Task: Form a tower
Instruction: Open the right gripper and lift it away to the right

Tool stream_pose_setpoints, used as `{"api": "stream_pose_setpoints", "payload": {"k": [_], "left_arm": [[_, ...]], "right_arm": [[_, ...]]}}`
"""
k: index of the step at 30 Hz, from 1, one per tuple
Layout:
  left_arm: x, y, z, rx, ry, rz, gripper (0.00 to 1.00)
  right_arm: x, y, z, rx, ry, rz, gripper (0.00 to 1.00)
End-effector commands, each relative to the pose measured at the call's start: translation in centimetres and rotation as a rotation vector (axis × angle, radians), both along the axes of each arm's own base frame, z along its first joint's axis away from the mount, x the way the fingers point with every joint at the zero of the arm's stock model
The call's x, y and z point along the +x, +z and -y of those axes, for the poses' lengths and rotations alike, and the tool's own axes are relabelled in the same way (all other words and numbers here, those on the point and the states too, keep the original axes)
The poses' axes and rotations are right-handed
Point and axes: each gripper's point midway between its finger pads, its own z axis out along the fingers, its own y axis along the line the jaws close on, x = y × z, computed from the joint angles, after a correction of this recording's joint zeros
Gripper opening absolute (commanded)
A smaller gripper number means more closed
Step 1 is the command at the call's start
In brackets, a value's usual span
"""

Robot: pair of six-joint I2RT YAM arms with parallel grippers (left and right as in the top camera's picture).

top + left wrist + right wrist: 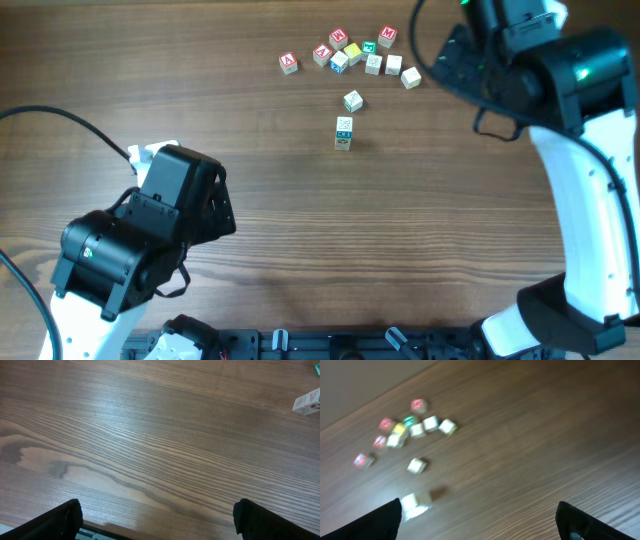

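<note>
Near the far middle of the table (300, 230) stands the tower (343, 133), a narrow stack of pale cubes with a blue-green mark on top; I cannot count its cubes for sure. Just beyond it lies one loose cube (353, 101), and farther back a cluster of loose cubes (350, 55) marked red, green and yellow. My left pincer (157, 520) gapes as wide as it goes, with only bare wood between its fingers; the tower shows at the right edge of that wrist view, well apart. My right pincer (477, 520) is spread just as wide and grips nothing; its blurred view shows the tower low on the left.
</note>
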Motion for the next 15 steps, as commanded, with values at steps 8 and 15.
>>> {"api": "stream_pose_setpoints", "payload": {"k": [8, 15], "left_arm": [[0.0, 0.1, -0.2, 0.007, 0.001, 0.008, 1.0], [0.0, 0.1, -0.2, 0.007, 0.001, 0.008, 1.0]], "right_arm": [[1.6, -7.4, 2.7, 0.053, -0.1, -0.159, 0.99], [5.4, -14.1, -0.3, 0.18, -0.041, -0.125, 0.98]]}}
